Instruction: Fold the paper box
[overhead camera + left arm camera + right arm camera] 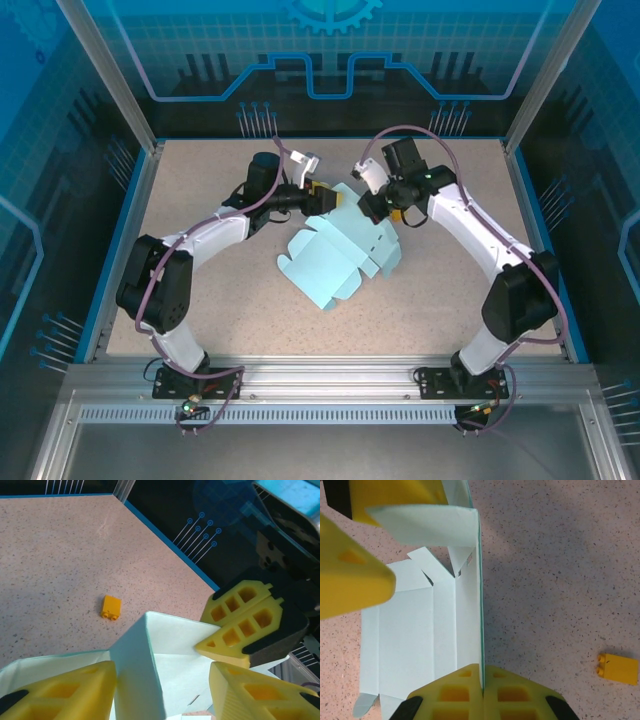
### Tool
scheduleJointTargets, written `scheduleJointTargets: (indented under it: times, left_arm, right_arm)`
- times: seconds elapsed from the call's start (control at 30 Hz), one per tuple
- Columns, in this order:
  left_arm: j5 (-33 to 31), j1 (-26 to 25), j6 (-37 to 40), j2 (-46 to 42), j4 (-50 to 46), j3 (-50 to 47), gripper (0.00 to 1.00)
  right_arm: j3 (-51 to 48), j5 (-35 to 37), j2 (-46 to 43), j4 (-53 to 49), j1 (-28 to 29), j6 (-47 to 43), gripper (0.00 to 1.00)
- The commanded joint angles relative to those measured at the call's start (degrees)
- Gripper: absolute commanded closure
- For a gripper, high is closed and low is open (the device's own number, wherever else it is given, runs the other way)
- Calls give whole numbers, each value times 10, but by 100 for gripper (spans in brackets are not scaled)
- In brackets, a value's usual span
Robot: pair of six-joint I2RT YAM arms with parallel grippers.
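right jaws are pinching shut on an upright panel of the paper box (410,635) (bottom centre, right wrist view); left jaws are sitting apart, straddling a raised fold.

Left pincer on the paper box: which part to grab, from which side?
Probably the folded end flap of the paper box, coming from the same end as the right pincer. That one is shut on the edge of the raised panel. Thin card suits a face-to-face pinch. The left pincer straddles that flap.
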Motion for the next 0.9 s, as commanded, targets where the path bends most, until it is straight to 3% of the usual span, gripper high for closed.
scheduleJointTargets:
  times: [0.0, 0.43, 0.87]
  left_arm:
    - [28, -11, 3, -7, 26, -5, 48]
    - [37, -23, 6, 8, 24, -7, 46]
    - [-77, 6, -4, -110, 16, -122, 34]
  right_arm:
    - [24, -20, 18, -17, -8, 8, 100]
    - [0, -61, 16, 17, -7, 9, 100]
    - [-53, 64, -4, 63, 11, -65, 100]
